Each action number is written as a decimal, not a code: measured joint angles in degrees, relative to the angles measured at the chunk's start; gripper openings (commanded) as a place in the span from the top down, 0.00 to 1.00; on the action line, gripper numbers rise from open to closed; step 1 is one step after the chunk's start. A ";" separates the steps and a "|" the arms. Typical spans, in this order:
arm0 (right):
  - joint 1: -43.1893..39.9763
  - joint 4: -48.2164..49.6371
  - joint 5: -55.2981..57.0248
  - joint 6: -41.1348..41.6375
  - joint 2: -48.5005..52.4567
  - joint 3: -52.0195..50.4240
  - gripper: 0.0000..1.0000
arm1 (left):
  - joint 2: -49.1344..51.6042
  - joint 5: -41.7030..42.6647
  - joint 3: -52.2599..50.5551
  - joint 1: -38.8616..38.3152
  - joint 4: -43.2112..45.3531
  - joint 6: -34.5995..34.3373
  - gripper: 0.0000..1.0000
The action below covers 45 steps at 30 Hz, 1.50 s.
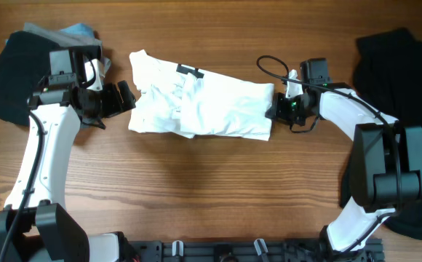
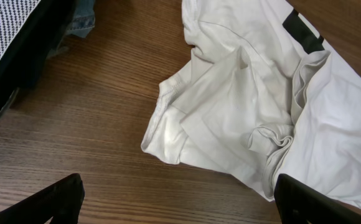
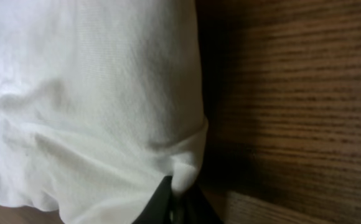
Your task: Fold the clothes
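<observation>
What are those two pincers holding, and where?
The right pincer pinches the white T-shirt at the edge nearest it; the left pincer is open, holding nothing.

The table (image 1: pixel 196 189) is brown wood with a clear straight grain and a faint satin sheen. The T-shirt (image 1: pixel 218 109) is soft white cloth, matt and creased, its fine knit showing up close, with a flat black printed patch (image 2: pixel 302 28). The dark garment (image 1: pixel 400 58) is matt black cloth. The left arm (image 1: pixel 40 156) and right arm (image 1: pixel 338 109) have smooth, slightly glossy white plastic shells and matt black joints.
</observation>
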 measured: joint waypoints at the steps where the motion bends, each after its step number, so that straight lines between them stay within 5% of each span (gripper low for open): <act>1: 0.00 -0.42 0.02 -0.26 0.00 -0.07 0.96 | -0.02 0.00 0.00 0.00 -0.02 0.00 0.02; 7: -4.44 -20.50 9.51 1.92 -0.87 1.55 0.96 | 0.24 0.39 0.00 -0.42 -1.33 0.85 0.00; 15: -6.36 -13.97 21.24 -0.92 -1.27 3.65 0.95 | 16.37 9.46 0.00 -10.29 10.95 12.66 0.00; 16: -7.06 -13.44 22.51 -0.33 -1.25 3.93 0.87 | 18.64 9.86 0.00 -11.23 13.35 13.22 0.00; 17: -8.09 -12.90 23.50 0.79 -1.25 4.13 0.62 | 21.16 10.29 0.00 -11.89 15.28 13.53 0.00; 27: -9.66 -11.87 22.38 -0.55 -1.25 4.17 0.55 | 27.30 20.55 2.58 -14.51 23.39 13.25 0.02; 29: -9.66 -12.09 22.36 -0.55 -1.25 4.17 0.55 | 28.06 20.92 3.21 -16.72 24.39 13.27 0.11; 31: -9.66 -12.31 22.34 -0.55 -1.25 4.17 0.55 | 28.57 21.05 3.39 -18.14 25.51 13.33 0.33; 33: -9.66 -12.48 22.01 -0.55 -1.25 4.17 0.55 | 29.24 20.98 3.26 -18.45 26.16 13.11 0.90; 34: -9.66 -12.57 21.97 -0.55 -1.25 4.17 0.55 | 29.44 21.44 3.17 -18.38 26.36 12.92 0.96; 38: -9.66 -14.19 21.92 -0.83 -1.25 4.24 0.60 | 30.62 20.72 4.04 -17.68 18.12 11.72 0.96; 45: -9.66 -16.55 18.53 -4.37 -1.25 4.28 0.47 | 27.06 6.84 12.87 -7.65 -6.08 10.80 0.96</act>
